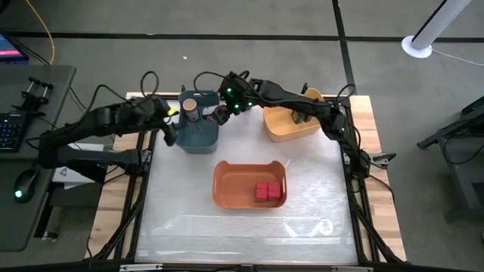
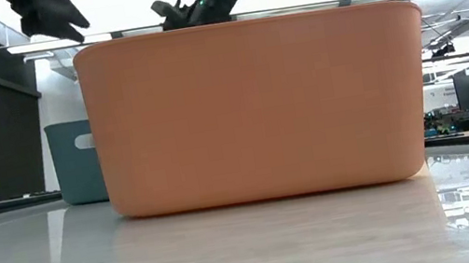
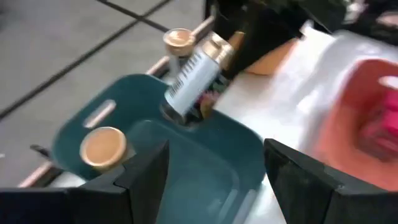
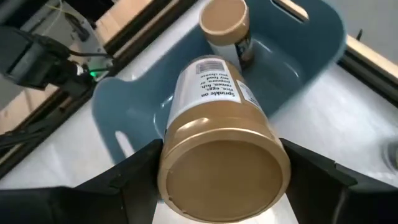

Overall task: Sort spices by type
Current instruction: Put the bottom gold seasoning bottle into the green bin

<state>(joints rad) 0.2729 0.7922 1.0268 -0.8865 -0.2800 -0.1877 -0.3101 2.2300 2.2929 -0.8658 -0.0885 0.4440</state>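
Observation:
A round jar with a tan lid [image 4: 214, 118] hangs tilted over the blue bin [image 1: 198, 132], with my right gripper [image 1: 219, 115] shut on it. A second tan-lidded jar [image 4: 224, 22] stands upright inside that bin. My left gripper [image 3: 214, 180] hovers open just left of the blue bin, its fingers apart by the bin's left wall and touching nothing. Red square tins [image 1: 268, 190] lie in the orange bin [image 1: 227, 189]. Dark containers [image 1: 301, 117] sit in the yellow bin [image 1: 283, 130]. My right gripper pinches the jar at its lid end [image 4: 186, 186] between its two fingers, one on each side. The fingers slant down from the table's right and lie along the jar. The jar tilts with its lid toward the wrist and its base [image 3: 180, 111] inside the bin's mouth. Whether the base touches the bin I cannot tell.
The orange bin [image 2: 255, 109] stands mid-table and fills the low view, with the blue bin [image 2: 79, 161] behind it at the left. The yellow bin sits at the far right under my right arm. The table's near half is bare plastic sheet [image 1: 249, 227].

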